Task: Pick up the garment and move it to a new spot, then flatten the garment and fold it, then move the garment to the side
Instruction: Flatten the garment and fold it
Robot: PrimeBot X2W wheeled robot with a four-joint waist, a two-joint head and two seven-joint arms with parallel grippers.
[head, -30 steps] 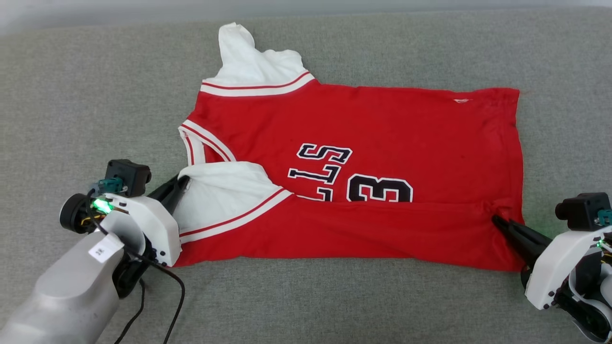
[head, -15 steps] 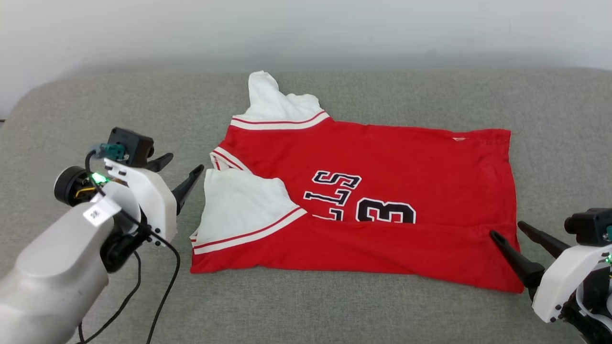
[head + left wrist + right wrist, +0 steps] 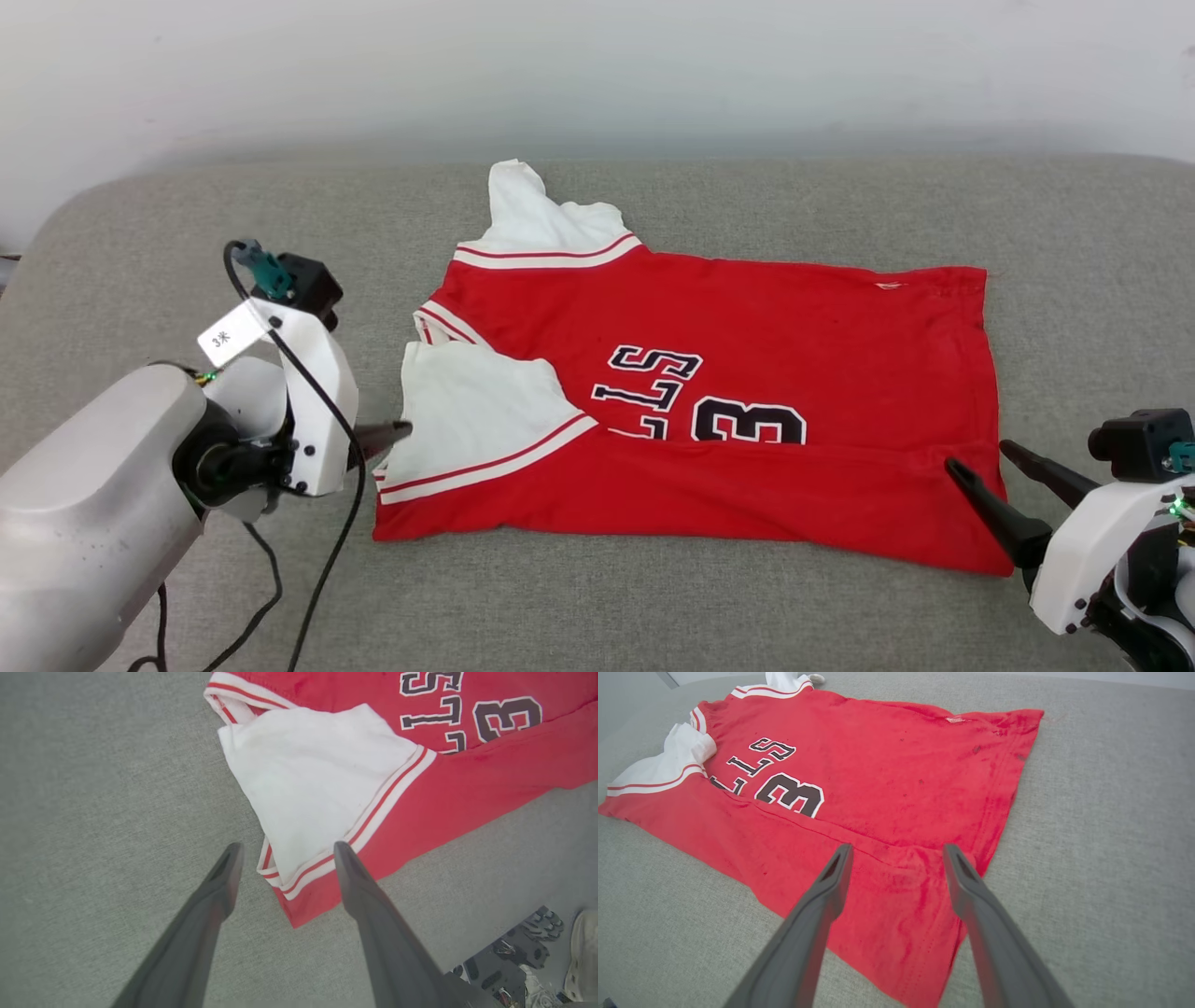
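Observation:
The red garment [image 3: 747, 308] lies spread on the grey cushion, its near long edge folded up over the lower part of the black lettering and number. One white sleeve [image 3: 476, 411] lies folded onto the front, the other [image 3: 532, 215] sticks out at the back. My left gripper [image 3: 392, 434] is turned on its side just left of the near sleeve's trim. In the left wrist view it [image 3: 287, 847] is open, straddling that striped trim [image 3: 355, 835] from above. My right gripper [image 3: 979, 455] is open over the folded hem corner [image 3: 901, 891], holding nothing [image 3: 899, 849].
The grey cushion [image 3: 653, 597] runs wide to both sides, with a white wall [image 3: 597, 75] behind it. A black cable [image 3: 317, 579] hangs from my left arm. Past the cushion's front edge lie dark base parts [image 3: 518, 956] and a pale shoe [image 3: 581, 956].
Both grippers have let go of the folded edge and opened. The left gripper has then rolled onto its side and risen beside the near sleeve. The head camera has tilted up.

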